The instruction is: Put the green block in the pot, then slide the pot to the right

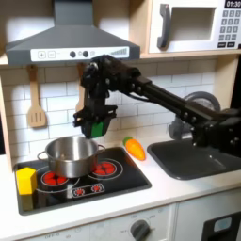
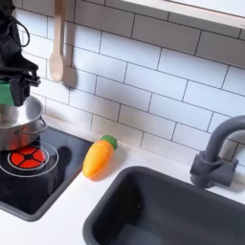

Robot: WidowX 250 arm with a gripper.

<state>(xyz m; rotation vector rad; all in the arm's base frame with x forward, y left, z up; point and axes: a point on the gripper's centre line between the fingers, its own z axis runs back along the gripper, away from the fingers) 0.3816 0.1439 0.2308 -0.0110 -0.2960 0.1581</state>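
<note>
Jaws clenched on green block (image 1: 93, 125) above pot (image 1: 69, 156); block half hidden.

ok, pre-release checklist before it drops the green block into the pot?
1. Block in grasp: ok. The tool is shut on the green block; green also shows at the tool in the second exterior view.
2. Tool over the pot: ok in the first exterior view, where it hangs above the pot, toward its rear right rim. Exact centring: cannot tell.
3. Pot interior free: cannot tell; its inside is not clearly visible.
4. Pot seated on the stove: ok, upright between the two burners.
5. Slide path to the first exterior view's right: ok on the stovetop; the carrot lies off the stove's right edge.
6. Yellow block: ok, sits left of the pot.
</note>
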